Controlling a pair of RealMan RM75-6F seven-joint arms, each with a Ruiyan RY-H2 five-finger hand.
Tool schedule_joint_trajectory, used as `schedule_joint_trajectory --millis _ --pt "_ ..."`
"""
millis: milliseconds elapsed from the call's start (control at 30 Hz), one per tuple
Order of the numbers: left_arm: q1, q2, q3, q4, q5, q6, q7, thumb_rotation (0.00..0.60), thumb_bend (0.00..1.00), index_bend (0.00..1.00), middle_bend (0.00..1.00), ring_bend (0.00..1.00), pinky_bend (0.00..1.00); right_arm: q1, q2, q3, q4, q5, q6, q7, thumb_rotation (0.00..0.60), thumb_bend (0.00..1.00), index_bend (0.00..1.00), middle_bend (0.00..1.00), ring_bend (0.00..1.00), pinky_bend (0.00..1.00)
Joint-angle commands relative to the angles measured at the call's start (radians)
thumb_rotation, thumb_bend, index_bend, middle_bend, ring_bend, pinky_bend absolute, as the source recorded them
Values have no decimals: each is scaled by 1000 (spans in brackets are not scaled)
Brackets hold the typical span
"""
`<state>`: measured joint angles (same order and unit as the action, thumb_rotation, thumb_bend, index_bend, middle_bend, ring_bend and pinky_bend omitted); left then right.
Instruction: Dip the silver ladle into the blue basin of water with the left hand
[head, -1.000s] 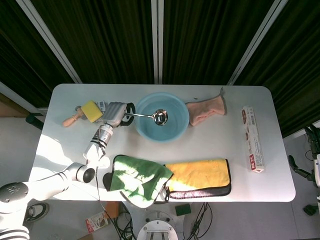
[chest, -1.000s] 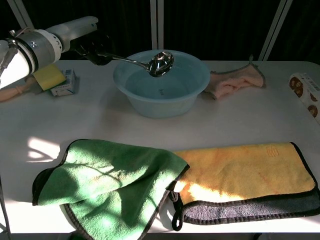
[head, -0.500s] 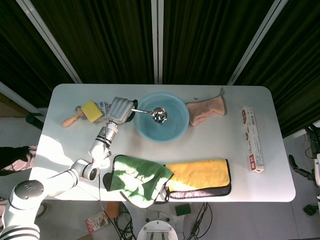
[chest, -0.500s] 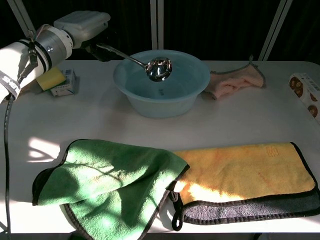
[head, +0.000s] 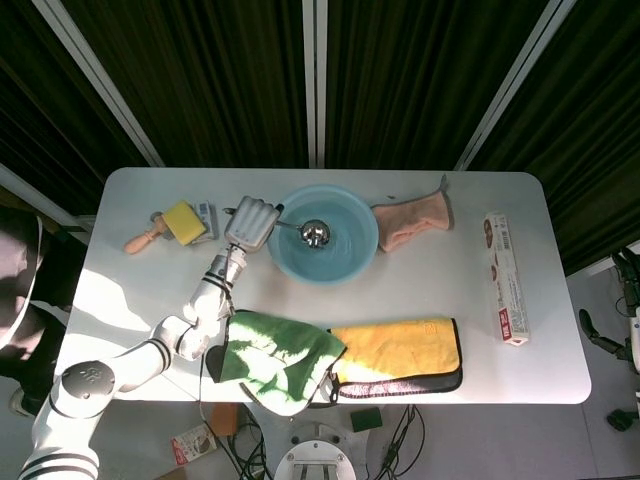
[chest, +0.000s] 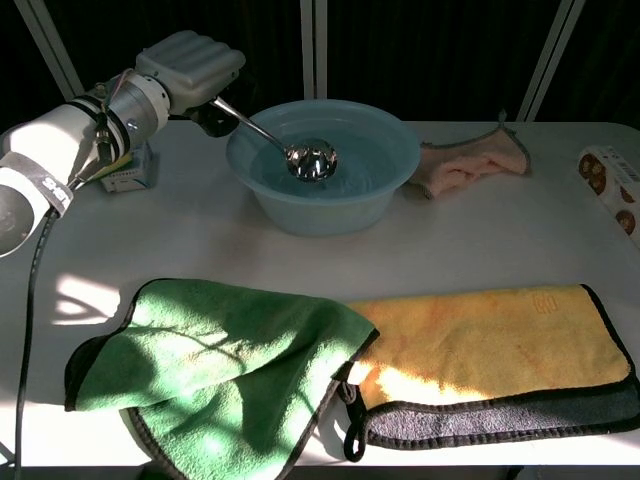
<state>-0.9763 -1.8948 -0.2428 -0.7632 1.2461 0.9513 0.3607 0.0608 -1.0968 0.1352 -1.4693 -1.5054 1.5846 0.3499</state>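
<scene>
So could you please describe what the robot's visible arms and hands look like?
The left hand has a pale grey, ribbed back and dark fingers. Its arm is glossy white with dark bands at the wrist and a black cable hanging beneath. The right arm is only partly visible.

ladle (chest: 311, 163) silver | basin (chest: 385, 190) blue | towels: green (chest: 220, 350), yellow (chest: 490, 335), pink (chest: 465, 165)

We see the silver ladle (chest: 311, 162) tilted with its round bowl down inside the blue basin (chest: 330, 205), a wide, round tub of water standing upright near the desk's far edge, while its thin handle slants up over the basin's left rim.
</scene>
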Motion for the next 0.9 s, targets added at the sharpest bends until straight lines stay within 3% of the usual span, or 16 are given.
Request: schedule_joint_trajectory --millis 33,500,733,900 --pt "-5 0 4 -2 0 -14 11 600 532 801 701 661 825 1 1 1 1 1 -2 2 600 360 22 0 0 0" --pt "-19 44 -3 -90 -52 -96 118 600 531 804 698 661 825 2 2 2 1 4 -5 6 600 360 22 0 0 0" --pt "-22 99 -83 -208 -260 -218 152 600 531 804 694 661 825 4 4 3 2 6 -10 16 600 361 21 0 0 0" --pt "-43 152 -96 -280 -416 -262 237 600 531 803 691 660 825 7 1 4 11 5 -13 26 600 362 22 0 0 0"
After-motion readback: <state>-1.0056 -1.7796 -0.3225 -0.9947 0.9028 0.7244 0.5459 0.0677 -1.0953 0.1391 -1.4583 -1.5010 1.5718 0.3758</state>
